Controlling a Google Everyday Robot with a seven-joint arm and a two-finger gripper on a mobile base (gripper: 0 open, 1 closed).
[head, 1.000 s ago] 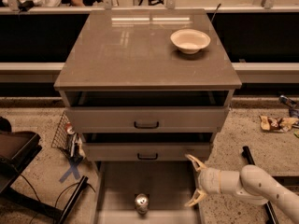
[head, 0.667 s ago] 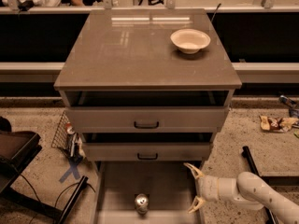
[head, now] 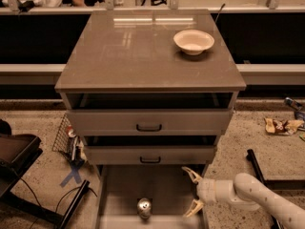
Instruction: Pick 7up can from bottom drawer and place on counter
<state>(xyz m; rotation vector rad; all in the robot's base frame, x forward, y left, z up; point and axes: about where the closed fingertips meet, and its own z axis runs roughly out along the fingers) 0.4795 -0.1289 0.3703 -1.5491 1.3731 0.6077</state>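
The 7up can (head: 144, 207) stands upright on the floor of the pulled-out bottom drawer (head: 167, 190), near its front, silver top showing. My gripper (head: 192, 191) is open, its two pale fingers spread, low over the drawer's right side, to the right of the can and apart from it. The white arm reaches in from the lower right. The counter (head: 138, 51) is the glossy grey-brown top of the cabinet.
A white bowl (head: 194, 41) sits on the counter's back right. The two upper drawers (head: 148, 123) stand slightly open. A wire rack (head: 66, 140) and a black chair base (head: 19, 175) are left of the cabinet; litter (head: 281, 125) lies at right.
My gripper has moved left and slightly down, closer to the can, staying open. The can has not moved.
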